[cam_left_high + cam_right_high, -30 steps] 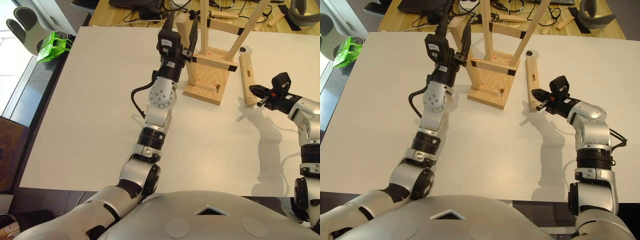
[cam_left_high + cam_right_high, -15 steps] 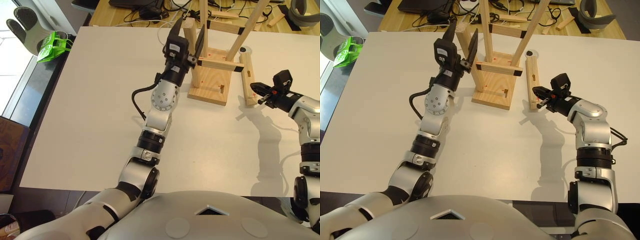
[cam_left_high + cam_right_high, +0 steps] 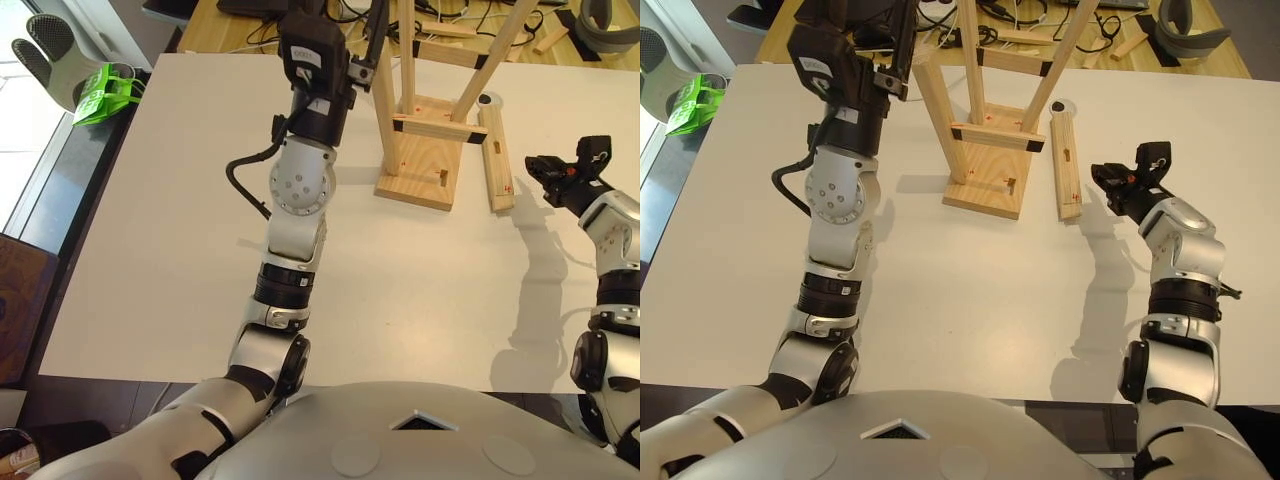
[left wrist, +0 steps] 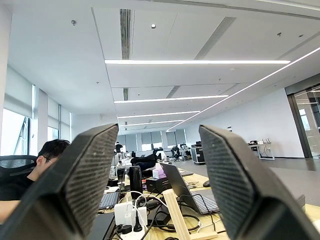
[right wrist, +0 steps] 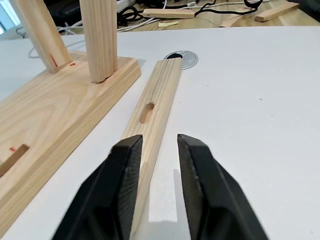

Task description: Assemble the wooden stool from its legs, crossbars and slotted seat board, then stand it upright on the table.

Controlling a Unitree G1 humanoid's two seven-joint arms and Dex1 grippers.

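Left gripper (image 4: 159, 131), raised at the head view's top centre, has its black textured fingers (image 4: 90, 175) spread wide and empty. Right gripper (image 5: 156, 145), at the right edge, has fingers narrowly parted and empty, near one loose slotted bar (image 3: 495, 155) of pale wood lying on the white desk (image 3: 150, 200). The flat seat board (image 3: 425, 165), upper centre, carries three legs (image 3: 408, 50) and two crossbars (image 3: 436, 126)

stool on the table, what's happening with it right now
The stool is half built and upside down: its seat board lies flat on the table with legs and crossbars standing up from it. One loose leg lies beside the board's right edge. The robot's left hand is raised, open and empty, by an upright leg. Its right hand, also open, sits just right of the loose leg, not touching it.
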